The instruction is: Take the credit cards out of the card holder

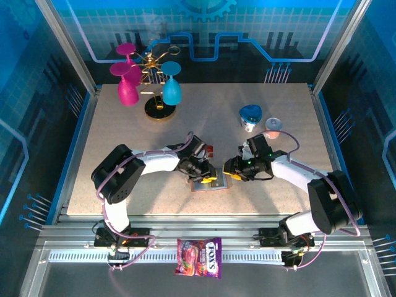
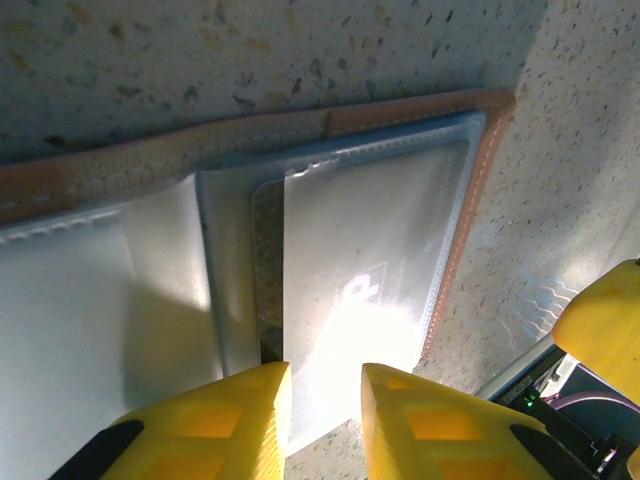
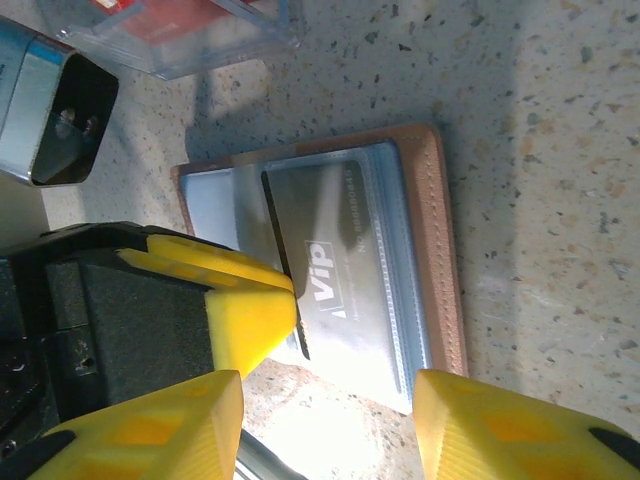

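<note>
Lying open, the wallet (image 1: 207, 184) holds a grey card (image 3: 350, 270), the left claw (image 2: 325, 388) narrowly parted over its edge, grip unclear, the right claw (image 3: 330, 405) open beside it.

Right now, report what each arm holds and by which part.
Left jaws, narrowly parted, sit at the grey card's exposed edge in the card holder; an actual pinch cannot be told. Right jaws stand open near it, holding nothing.

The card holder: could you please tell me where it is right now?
In the top view, the card holder lies open near the middle of the table's front half, between the jaws of the left and right arms.
</note>
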Robot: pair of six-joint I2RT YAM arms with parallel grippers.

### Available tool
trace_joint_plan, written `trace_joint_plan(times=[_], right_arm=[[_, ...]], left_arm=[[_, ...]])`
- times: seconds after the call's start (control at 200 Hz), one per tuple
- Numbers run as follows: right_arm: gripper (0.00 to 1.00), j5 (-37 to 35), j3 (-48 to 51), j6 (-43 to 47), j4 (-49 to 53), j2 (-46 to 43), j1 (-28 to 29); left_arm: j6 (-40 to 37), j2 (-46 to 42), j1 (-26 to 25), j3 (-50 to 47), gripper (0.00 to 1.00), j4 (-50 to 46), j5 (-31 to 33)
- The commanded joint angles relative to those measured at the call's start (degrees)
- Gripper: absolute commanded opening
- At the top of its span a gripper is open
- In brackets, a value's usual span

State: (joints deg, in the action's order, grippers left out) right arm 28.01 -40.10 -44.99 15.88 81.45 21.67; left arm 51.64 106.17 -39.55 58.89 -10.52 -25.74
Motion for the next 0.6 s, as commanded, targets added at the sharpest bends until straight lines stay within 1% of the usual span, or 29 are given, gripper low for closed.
trace_joint_plan(times=[0.0, 0.265, 0.595], right_arm=[[0.50, 2.4, 0.0, -0.9, -2.0, 1.5, -0.5], [0.49, 5.5, 0.4, -3.4, -8.7, 6.2, 0.7], [0.43, 7.9, 0.6, -4.4, -12.7, 11.1, 1.8]], left_arm=[[-2.0, 0.9, -0.1, 1.5, 0.26, -3.3, 1.4], [-2.4, 0.4, -0.1, 1.9, 0.26, -4.3, 2.0], [-2.1, 0.3, -0.2, 1.9, 0.26, -4.0, 1.7]])
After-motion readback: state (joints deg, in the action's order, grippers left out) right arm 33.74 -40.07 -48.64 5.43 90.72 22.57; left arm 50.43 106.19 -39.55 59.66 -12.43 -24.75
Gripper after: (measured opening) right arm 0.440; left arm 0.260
